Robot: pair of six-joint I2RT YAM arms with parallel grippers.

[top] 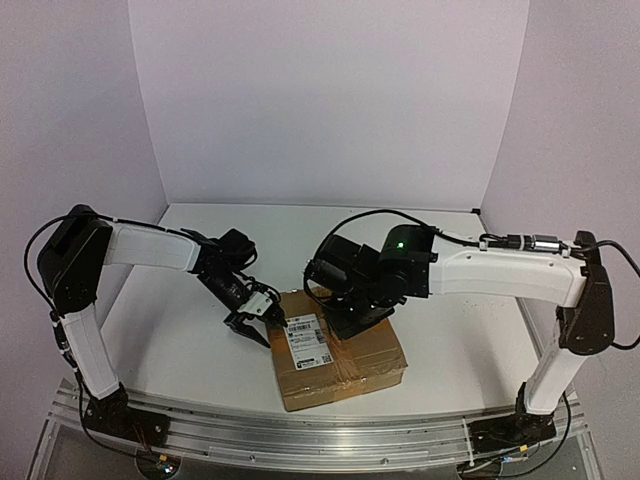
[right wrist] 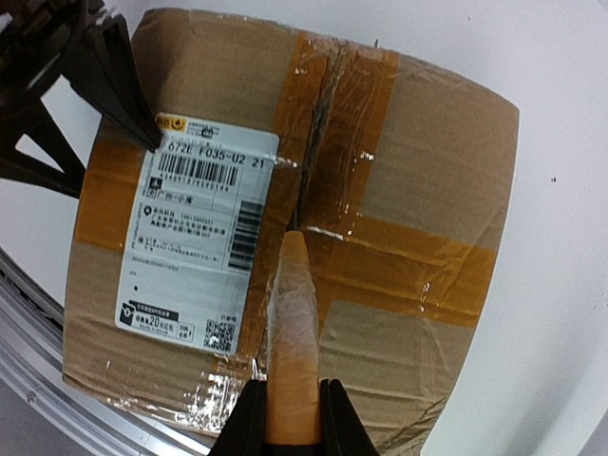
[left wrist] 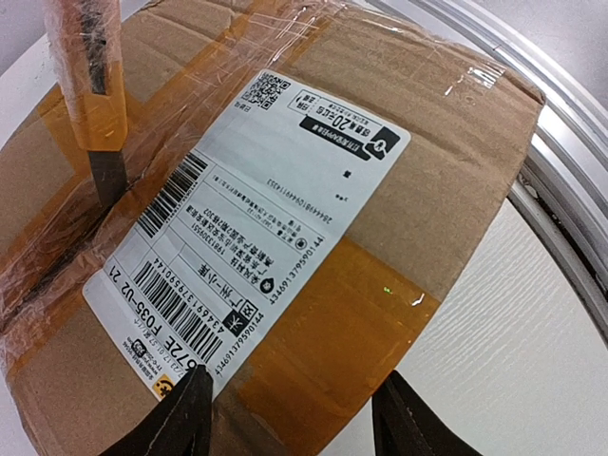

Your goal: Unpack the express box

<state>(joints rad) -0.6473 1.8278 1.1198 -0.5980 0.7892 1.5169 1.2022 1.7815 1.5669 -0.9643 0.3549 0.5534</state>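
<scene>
Express box (top: 345,365): right hand (right wrist: 292,410) grasps utility knife (right wrist: 290,313), blade at its taped seam (right wrist: 313,142); left hand (left wrist: 299,418) released at its label (left wrist: 256,228).

Orange utility knife (right wrist: 290,332), blade extended; white table (top: 460,320); aluminium rail (top: 300,425).

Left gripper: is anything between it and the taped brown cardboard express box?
Nothing visible. The left gripper hangs open at the edge of the brown cardboard express box, by its white barcode label; the orange utility knife is farther off.
</scene>
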